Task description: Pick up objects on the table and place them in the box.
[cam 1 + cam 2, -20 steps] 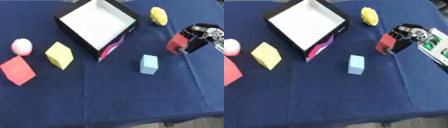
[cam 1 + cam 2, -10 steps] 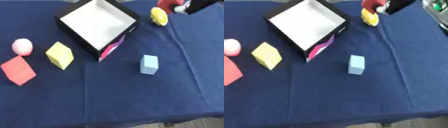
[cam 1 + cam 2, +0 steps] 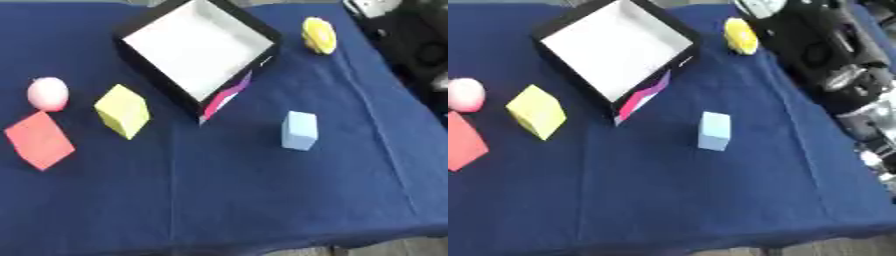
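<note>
The open box [image 3: 197, 47], black outside and white inside, stands tilted at the back with nothing in it. To its right lies a yellow rounded object [image 3: 318, 35]. In front of the box sits a light blue cube [image 3: 299, 130]. A yellow cube [image 3: 122, 110], a pink ball [image 3: 47, 93] and a flat-lying red block [image 3: 38, 141] are at the left. My right arm [image 3: 820, 45] runs up the right side and leaves the picture at the top. Its hand is out of sight, and so is my left hand.
A dark blue cloth [image 3: 227, 200] covers the table, and its front edge runs along the bottom of the view. The right arm's black and silver links [image 3: 859, 110] hang over the table's right edge.
The right hand, shut on a small red block, rose from the right of the table toward the back and has gone out past the top edge. The objects on the table stayed put.
</note>
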Controlling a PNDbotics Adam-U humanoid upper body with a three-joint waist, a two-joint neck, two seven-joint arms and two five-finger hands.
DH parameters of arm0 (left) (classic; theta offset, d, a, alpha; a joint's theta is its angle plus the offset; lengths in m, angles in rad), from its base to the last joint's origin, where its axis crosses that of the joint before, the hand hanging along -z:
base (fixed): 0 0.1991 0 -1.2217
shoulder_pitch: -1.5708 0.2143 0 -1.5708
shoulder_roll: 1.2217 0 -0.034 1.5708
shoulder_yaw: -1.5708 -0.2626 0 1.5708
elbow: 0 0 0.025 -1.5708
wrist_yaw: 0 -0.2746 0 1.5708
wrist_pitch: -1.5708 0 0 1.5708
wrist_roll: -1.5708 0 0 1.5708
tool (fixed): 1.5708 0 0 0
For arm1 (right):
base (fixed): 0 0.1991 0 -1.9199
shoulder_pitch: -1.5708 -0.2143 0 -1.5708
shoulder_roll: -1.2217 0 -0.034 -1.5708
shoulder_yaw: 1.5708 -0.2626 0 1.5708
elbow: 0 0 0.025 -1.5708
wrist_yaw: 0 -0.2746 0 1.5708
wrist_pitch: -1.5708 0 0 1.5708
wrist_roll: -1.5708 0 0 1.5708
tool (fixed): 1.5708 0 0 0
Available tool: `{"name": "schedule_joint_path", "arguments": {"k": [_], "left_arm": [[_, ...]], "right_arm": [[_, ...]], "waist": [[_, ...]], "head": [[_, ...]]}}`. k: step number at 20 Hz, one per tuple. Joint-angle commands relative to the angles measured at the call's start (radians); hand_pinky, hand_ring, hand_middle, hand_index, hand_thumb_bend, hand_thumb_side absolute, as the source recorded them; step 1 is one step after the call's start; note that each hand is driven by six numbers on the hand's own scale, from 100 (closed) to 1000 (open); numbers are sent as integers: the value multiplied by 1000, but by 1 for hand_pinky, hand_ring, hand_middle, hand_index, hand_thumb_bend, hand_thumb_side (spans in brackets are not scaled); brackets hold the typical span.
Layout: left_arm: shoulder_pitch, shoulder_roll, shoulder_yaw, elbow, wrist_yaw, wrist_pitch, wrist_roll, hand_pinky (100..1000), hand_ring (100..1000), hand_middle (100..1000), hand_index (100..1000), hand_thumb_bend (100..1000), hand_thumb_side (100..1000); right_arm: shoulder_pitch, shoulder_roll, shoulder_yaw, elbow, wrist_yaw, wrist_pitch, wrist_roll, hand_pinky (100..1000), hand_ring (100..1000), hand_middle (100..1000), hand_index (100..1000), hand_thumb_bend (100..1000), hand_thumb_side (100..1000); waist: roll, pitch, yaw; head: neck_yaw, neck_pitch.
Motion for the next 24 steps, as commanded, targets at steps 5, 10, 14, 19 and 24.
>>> {"name": "schedule_joint_path", "arguments": {"k": [5, 10, 14, 19, 24], "left_arm": [[-29, 18, 14, -20, 7, -2, -2, 807, 830, 846, 908, 165, 846], [-26, 17, 13, -20, 9, -2, -2, 808, 830, 846, 908, 165, 848], [-25, 17, 12, -20, 8, -1, -3, 808, 831, 846, 909, 164, 847], [-21, 20, 11, -20, 7, -1, -4, 809, 831, 846, 910, 164, 846], [-17, 23, 13, -19, 7, -2, -4, 810, 831, 847, 910, 164, 845]], "right_arm": [[-22, 128, -68, 233, 192, -130, -12, 758, 744, 532, 666, 247, 100], [1, 144, -80, 296, 256, -175, -30, 760, 756, 551, 684, 300, 100], [8, 139, -85, 300, 277, -189, -52, 805, 880, 765, 859, 543, 284], [9, 107, -92, 273, 246, -195, -70, 825, 926, 828, 883, 568, 321], [11, 54, -84, 208, 205, -182, -57, 819, 915, 822, 878, 554, 299]], "waist": [[-7, -21, 34], [-10, -18, 36], [-11, -20, 34], [-12, -25, 28], [-15, -32, 17]], "head": [[-16, 5], [-12, 5], [-8, 5], [-4, 5], [6, 5]]}}
